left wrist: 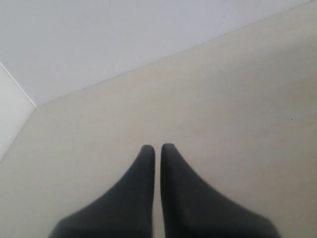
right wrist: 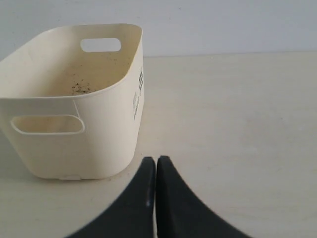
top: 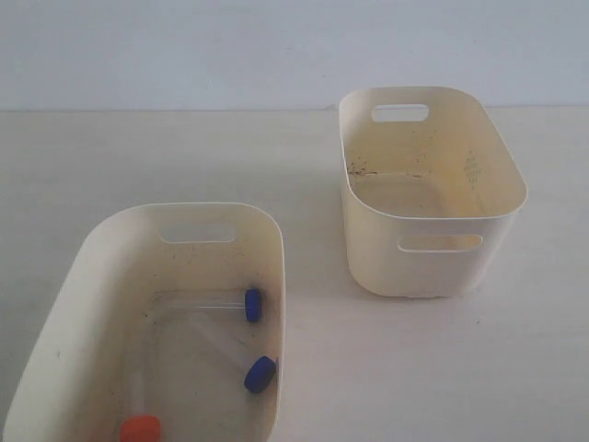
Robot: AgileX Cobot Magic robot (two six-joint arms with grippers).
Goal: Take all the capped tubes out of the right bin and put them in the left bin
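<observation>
From outside, the three capped tubes [top: 252,305] lie in the left bin [top: 87,304] at seven o'clock, the blue caps [top: 259,374] by its right wall and the orange-red cap [top: 140,429] at its near end. The right bin [top: 433,258] stands well apart at one o'clock. My left gripper [left wrist: 157,148] has its fingers pressed together over the table [left wrist: 233,99]. My right gripper [right wrist: 156,161] is likewise closed on nothing, with the right bin [right wrist: 74,144] near its tips.

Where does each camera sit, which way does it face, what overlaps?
Exterior view: raised, looking down at the left bin holding the capped tubes and right bin; no arm shows.
Left wrist view: low over table, facing the wall; shut left fingers show.
Right wrist view: low, facing the right bin; shut right fingers show.
Shared: the right bin, in exterior and right wrist views.
</observation>
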